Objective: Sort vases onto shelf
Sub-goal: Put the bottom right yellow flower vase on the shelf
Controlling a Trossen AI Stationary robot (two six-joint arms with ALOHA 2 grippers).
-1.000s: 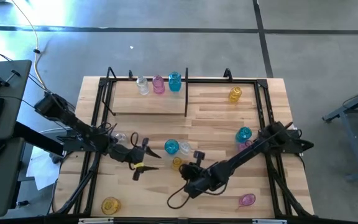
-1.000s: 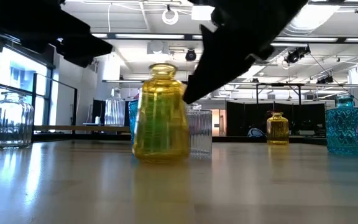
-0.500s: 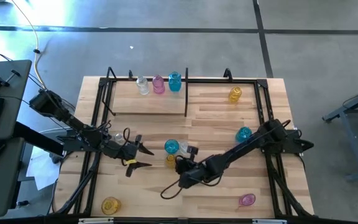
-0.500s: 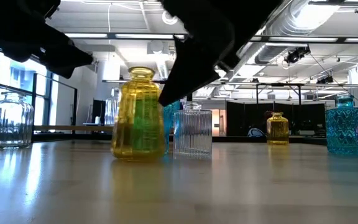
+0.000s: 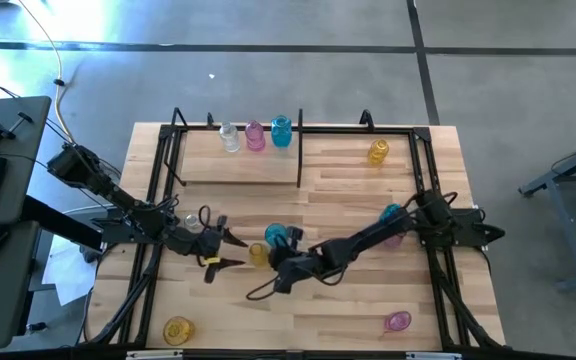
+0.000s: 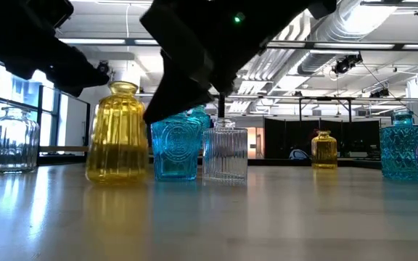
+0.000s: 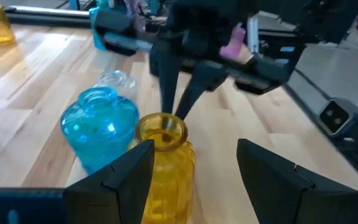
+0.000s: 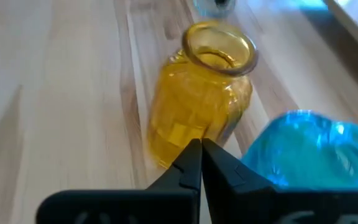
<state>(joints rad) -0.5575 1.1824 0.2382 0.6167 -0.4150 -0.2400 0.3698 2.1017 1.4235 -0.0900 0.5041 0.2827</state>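
A yellow ribbed glass vase (image 5: 259, 254) stands upright on its base at mid-table. My right gripper (image 8: 200, 144) is shut, with its tips against the vase's side. My left gripper (image 5: 242, 252) is open and level, its two fingers on either side of the vase's near part; I see no touch. A teal vase (image 7: 101, 127) and a clear one (image 7: 114, 81) stand just behind the yellow vase. The shelf (image 5: 300, 150), black rods over wood planks at the far edge, carries clear (image 5: 230, 137), pink (image 5: 255, 135) and teal (image 5: 281, 131) vases. My right gripper pushes with its shut fingertips (image 8: 191, 155) against the yellow vase's upper side wall. The fingers come slanting down from the table's right. The vase stays upright with its base on the table.
More vases stand around: a teal one (image 5: 391, 215) by the right arm, a pink one (image 5: 398, 321) near the front right, a yellow one (image 5: 178, 329) at the front left and a clear one (image 5: 196, 220) by the left arm. Black frame rods (image 5: 158, 190) run along both table sides.
My right gripper has gone toward the table's left edge, staying shut. It has slid the yellow vase upright along the table, away from the teal and clear vases and up to my left gripper's open fingers. My left gripper drew back slightly toward the left edge early on, then kept still.
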